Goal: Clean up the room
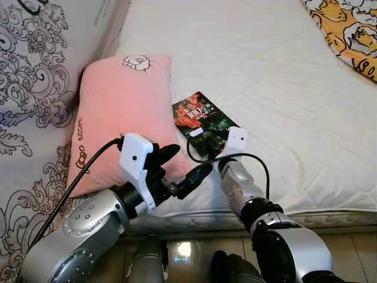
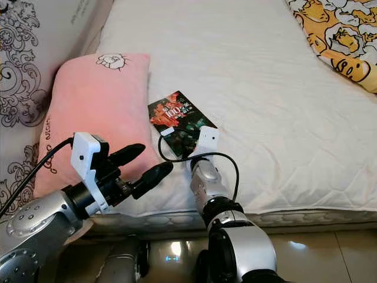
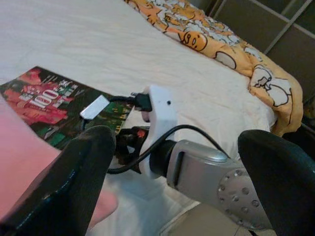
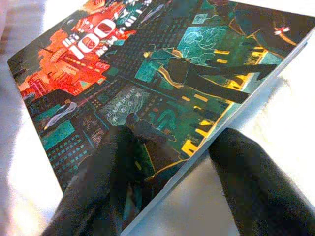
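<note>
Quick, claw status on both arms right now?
Left claw: open, holding nothing, hovering by the pink pillow.
Right claw: open, fingers straddling the near corner of the book, not yet clamped.

Glossy paper book (image 4: 147,73); quilted cloth mattress (image 1: 283,88); pillow (image 1: 121,112) seemingly plush.

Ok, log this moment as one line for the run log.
right gripper: open, fingers straddling near corner of book | left gripper: open, over bed edge beside pink pillow | book: flat on bed, not lifted
</note>
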Robot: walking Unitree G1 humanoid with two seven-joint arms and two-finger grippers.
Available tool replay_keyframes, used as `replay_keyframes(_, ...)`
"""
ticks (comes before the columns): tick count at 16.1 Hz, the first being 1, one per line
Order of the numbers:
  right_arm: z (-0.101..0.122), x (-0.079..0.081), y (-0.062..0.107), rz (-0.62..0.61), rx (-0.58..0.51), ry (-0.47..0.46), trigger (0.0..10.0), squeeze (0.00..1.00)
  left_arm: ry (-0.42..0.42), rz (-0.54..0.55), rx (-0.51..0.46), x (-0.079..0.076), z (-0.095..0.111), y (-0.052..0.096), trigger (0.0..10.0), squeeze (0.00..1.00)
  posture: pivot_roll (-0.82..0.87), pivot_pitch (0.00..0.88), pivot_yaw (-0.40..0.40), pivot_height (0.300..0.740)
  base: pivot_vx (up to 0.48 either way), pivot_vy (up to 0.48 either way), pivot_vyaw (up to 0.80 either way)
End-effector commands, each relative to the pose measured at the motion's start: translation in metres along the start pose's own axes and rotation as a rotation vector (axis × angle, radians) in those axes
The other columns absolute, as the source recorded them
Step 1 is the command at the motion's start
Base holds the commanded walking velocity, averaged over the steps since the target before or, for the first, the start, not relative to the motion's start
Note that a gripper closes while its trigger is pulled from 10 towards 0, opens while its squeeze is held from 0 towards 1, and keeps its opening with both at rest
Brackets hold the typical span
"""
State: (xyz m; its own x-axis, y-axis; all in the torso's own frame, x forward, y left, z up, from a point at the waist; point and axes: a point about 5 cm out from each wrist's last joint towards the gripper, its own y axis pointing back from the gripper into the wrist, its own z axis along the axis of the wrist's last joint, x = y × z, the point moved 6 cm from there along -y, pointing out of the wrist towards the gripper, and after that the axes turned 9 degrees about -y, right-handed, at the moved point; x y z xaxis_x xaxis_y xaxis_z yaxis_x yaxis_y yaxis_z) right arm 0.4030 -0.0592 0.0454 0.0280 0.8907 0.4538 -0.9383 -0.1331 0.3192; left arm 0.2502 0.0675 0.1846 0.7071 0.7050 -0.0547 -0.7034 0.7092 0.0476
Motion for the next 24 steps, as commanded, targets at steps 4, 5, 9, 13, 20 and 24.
replay_keyframes(4,-0.057,0.057,0.019,0.091,0.137,-0.148,10.0,1.0,0.004,0.005,0.033,0.004,-0.008,0.001,10.0,0.0,0.35,0.216,-0.007,0.732,0.0,0.0,0.0)
replay_keyframes(5,-0.06,0.048,0.02,0.067,0.158,-0.151,10.0,1.0,0.002,0.002,0.034,0.004,-0.009,0.001,10.0,0.0,0.34,0.215,-0.009,0.732,0.0,0.0,0.0)
replay_keyframes(9,-0.084,0.033,0.037,0.028,0.288,-0.182,10.0,1.0,-0.006,-0.009,0.04,0.005,-0.011,0.001,10.0,0.0,0.32,0.206,-0.023,0.732,0.0,0.0,0.0)
replay_keyframes(13,-0.041,0.063,0.05,0.273,0.104,0.033,10.0,0.98,-0.054,0.032,0.027,0.014,-0.013,-0.008,10.0,0.0,0.28,0.141,-0.039,0.732,0.0,0.0,0.0)
replay_keyframes(20,0.092,-0.022,0.089,0.063,-0.456,0.4,10.0,0.0,-0.11,0.716,-0.029,0.113,-0.033,0.013,10.0,0.0,0.2,0.007,-0.083,0.732,0.0,0.0,0.0)
replay_keyframes(24,0.076,-0.063,0.107,-0.037,-0.41,0.397,10.0,0.0,-0.145,0.853,0.046,0.128,-0.067,0.039,10.0,0.0,0.16,0.007,-0.084,0.732,0.0,0.0,0.0)
